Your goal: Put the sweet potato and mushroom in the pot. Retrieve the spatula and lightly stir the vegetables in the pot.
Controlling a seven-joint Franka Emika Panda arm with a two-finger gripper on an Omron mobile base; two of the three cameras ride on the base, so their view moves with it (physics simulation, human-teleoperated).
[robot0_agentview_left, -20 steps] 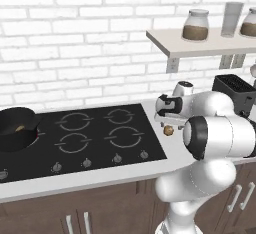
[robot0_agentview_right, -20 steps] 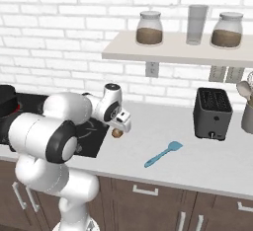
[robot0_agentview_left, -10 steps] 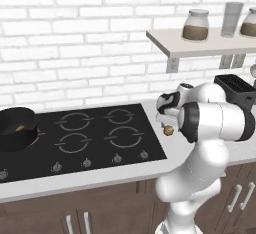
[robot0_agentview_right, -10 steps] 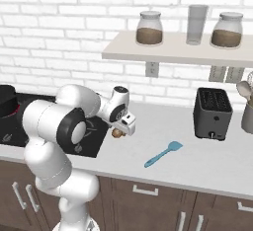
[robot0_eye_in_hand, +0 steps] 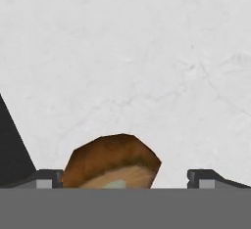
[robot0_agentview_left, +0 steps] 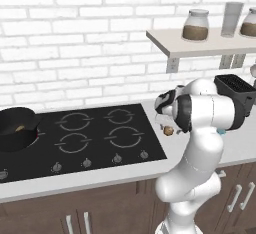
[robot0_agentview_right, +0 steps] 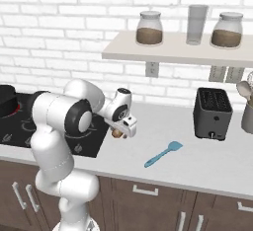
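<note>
A brown-capped mushroom (robot0_agentview_left: 168, 130) lies on the white counter just right of the cooktop. My gripper (robot0_agentview_left: 166, 122) hangs right over it, open, with the mushroom (robot0_eye_in_hand: 112, 159) between and just ahead of the two fingertips (robot0_eye_in_hand: 49, 178), untouched. From the right base view the gripper (robot0_agentview_right: 123, 128) sits above the mushroom (robot0_agentview_right: 117, 134). The black pot (robot0_agentview_left: 14, 134) stands at the cooktop's far left, with the small orange-tan sweet potato (robot0_agentview_left: 20, 128) inside it. The teal spatula (robot0_agentview_right: 163, 154) lies flat on the counter to the right of the arm.
A black toaster (robot0_agentview_right: 212, 112) stands at the back right, next to a utensil holder (robot0_agentview_right: 247, 110). A wall shelf (robot0_agentview_right: 178, 53) above carries jars and a glass. The black cooktop (robot0_agentview_left: 95, 133) has knobs along its front edge.
The arm's elbow and forearm have swung round while the hand stays over the mushroom. The jaws remain open and the mushroom has not moved.
</note>
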